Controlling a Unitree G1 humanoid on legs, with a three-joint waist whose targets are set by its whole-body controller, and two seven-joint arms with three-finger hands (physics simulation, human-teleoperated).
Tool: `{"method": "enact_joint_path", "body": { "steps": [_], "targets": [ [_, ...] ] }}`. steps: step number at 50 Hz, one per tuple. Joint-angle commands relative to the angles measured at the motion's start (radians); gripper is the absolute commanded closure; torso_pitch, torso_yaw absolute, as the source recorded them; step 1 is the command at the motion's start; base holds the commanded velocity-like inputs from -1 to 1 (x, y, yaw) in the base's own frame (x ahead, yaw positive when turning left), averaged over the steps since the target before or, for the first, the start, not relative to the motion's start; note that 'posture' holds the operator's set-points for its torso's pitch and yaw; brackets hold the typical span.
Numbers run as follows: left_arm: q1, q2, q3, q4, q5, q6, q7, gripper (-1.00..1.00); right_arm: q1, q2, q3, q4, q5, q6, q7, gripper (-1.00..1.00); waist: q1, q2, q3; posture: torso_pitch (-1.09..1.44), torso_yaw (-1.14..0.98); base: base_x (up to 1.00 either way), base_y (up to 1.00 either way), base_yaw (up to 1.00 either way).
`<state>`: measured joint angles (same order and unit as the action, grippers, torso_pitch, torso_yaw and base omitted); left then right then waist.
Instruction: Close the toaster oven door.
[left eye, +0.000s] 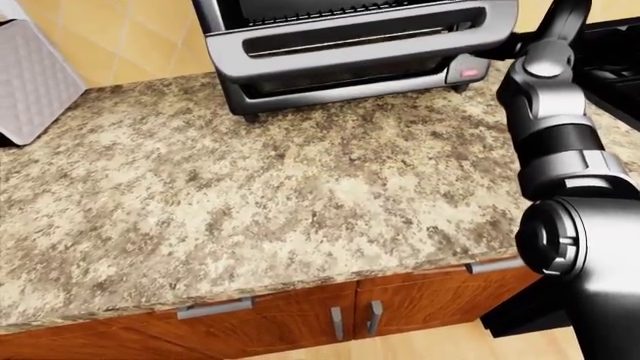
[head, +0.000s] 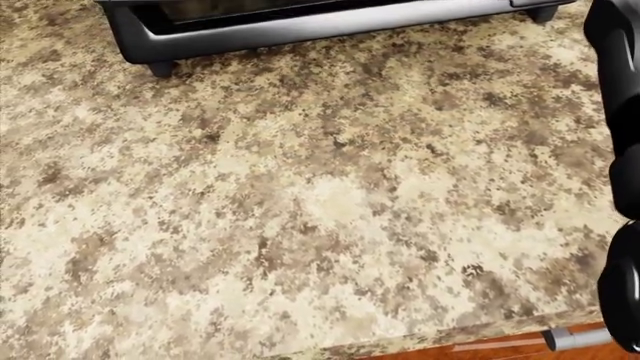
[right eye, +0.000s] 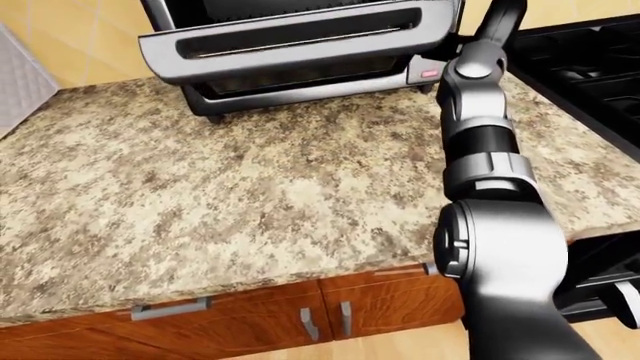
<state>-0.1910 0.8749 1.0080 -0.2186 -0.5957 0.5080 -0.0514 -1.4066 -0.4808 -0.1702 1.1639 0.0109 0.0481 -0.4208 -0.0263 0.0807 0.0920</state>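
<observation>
The silver toaster oven (left eye: 350, 82) stands at the top of the granite counter (left eye: 250, 195). Its door (left eye: 360, 37), with a long slot handle, is tilted partway up, and a dark gap shows beneath it. My right arm (left eye: 550, 135) reaches up from the bottom right to the door's right end. There my right hand (left eye: 497, 51) shows only as a dark shape against the door's edge, its fingers too hidden to read. The head view catches just the oven's lower edge (head: 300, 30) and my arm (head: 620, 150) at the right. My left hand is out of all views.
A grey quilted object (left eye: 30, 75) stands at the counter's left. A black stove (right eye: 590, 67) adjoins the counter on the right. Wooden cabinet doors with metal handles (left eye: 215, 307) run under the counter's near edge. A tiled wall (left eye: 120, 37) rises behind the oven.
</observation>
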Motion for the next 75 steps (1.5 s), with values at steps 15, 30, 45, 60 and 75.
{"method": "enact_joint_path", "body": {
  "steps": [15, 30, 45, 60, 75],
  "targets": [
    [-0.023, -0.074, -0.047, -0.247, -0.092, 0.134, 0.042, -1.00, -0.107, -0.008, -0.005, -0.049, -0.051, -0.112, -0.031, -1.00, 0.005, -0.011, -0.040, 0.00, 0.00, 0.00, 0.00, 0.00],
    [0.000, -0.163, -0.072, -0.403, -0.177, 0.220, 0.077, -1.00, -0.134, 0.003, 0.001, -0.029, -0.070, -0.106, -0.039, -1.00, 0.006, -0.014, -0.036, 0.00, 0.00, 0.00, 0.00, 0.00],
    [0.054, -0.282, -0.129, -0.587, -0.221, 0.275, 0.080, -1.00, -0.142, 0.007, -0.002, -0.021, -0.074, -0.111, -0.042, -1.00, 0.010, -0.021, -0.033, 0.00, 0.00, 0.00, 0.00, 0.00],
    [0.023, -0.330, -0.226, -0.654, -0.229, 0.311, 0.106, -1.00, -0.145, 0.010, -0.002, -0.014, -0.076, -0.115, -0.046, -1.00, 0.019, -0.031, -0.034, 0.00, 0.00, 0.00, 0.00, 0.00],
    [0.013, -0.398, -0.343, -0.745, -0.271, 0.361, 0.177, -1.00, -0.157, 0.008, -0.003, -0.011, -0.073, -0.110, -0.047, -1.00, 0.023, -0.038, -0.035, 0.00, 0.00, 0.00, 0.00, 0.00]
  ]
}}
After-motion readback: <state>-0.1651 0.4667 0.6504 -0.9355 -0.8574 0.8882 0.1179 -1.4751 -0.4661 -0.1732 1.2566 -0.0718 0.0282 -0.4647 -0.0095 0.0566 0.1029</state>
